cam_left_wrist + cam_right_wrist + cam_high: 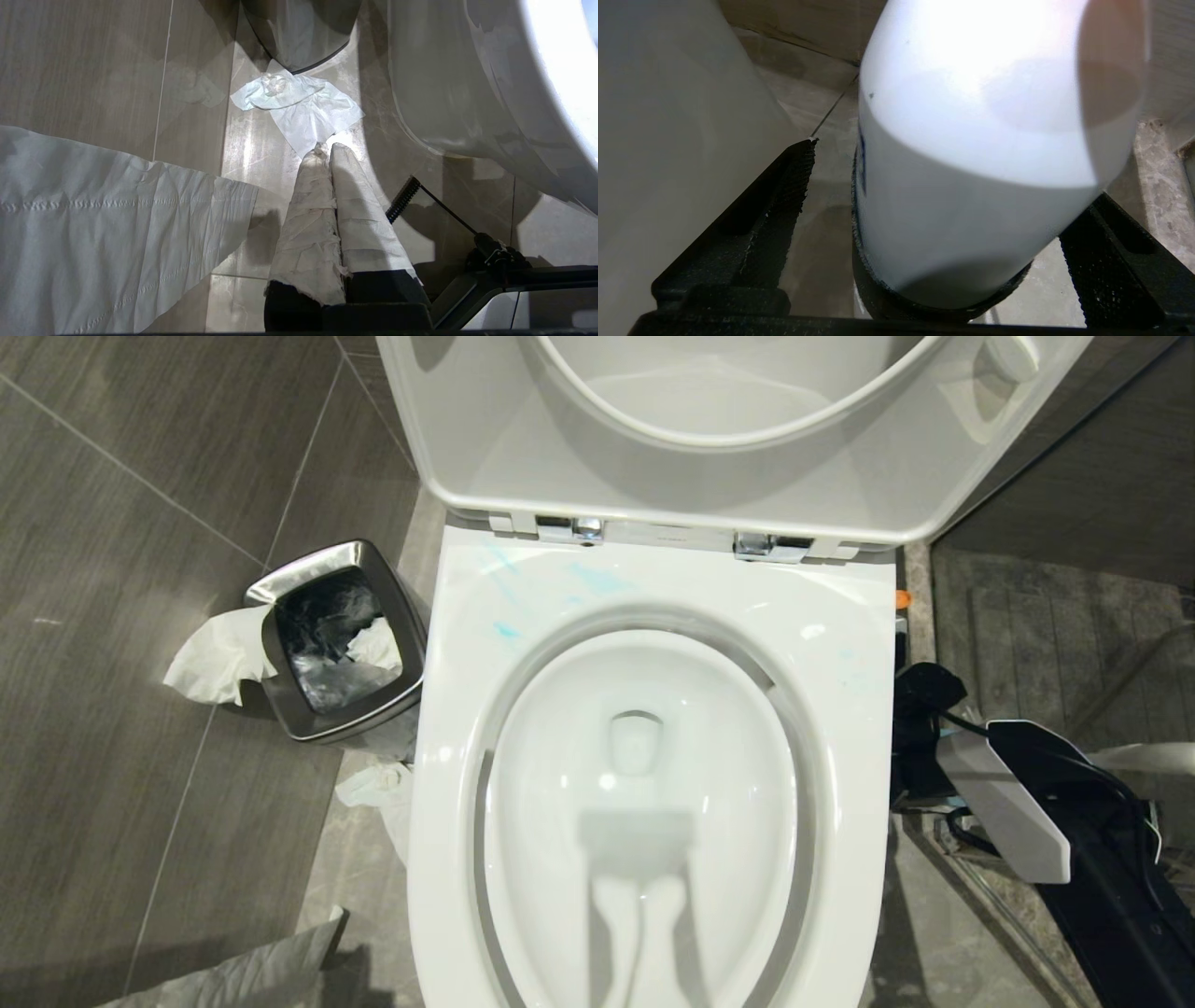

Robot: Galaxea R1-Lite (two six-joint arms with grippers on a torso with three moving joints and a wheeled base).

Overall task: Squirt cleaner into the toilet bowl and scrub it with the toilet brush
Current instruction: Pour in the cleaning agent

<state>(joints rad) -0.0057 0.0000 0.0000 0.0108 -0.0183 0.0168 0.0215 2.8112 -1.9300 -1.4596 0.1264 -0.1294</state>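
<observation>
Right of the toilet bowl (653, 616), the right gripper (934, 186) has its jaws apart around the cleaner (971, 163); the left gripper (327, 154) hangs with jaws together.

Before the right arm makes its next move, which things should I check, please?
1. The lid is up, toilet bowl uncovered: ok.
2. The cleaner sits between the right gripper jaws: ok.
3. Jaws closed on cleaner: not ok, they stand open.
4. Direction of the nozzle: cannot tell, out of view.
5. The left gripper is shut, low beside the toilet: ok.
</observation>
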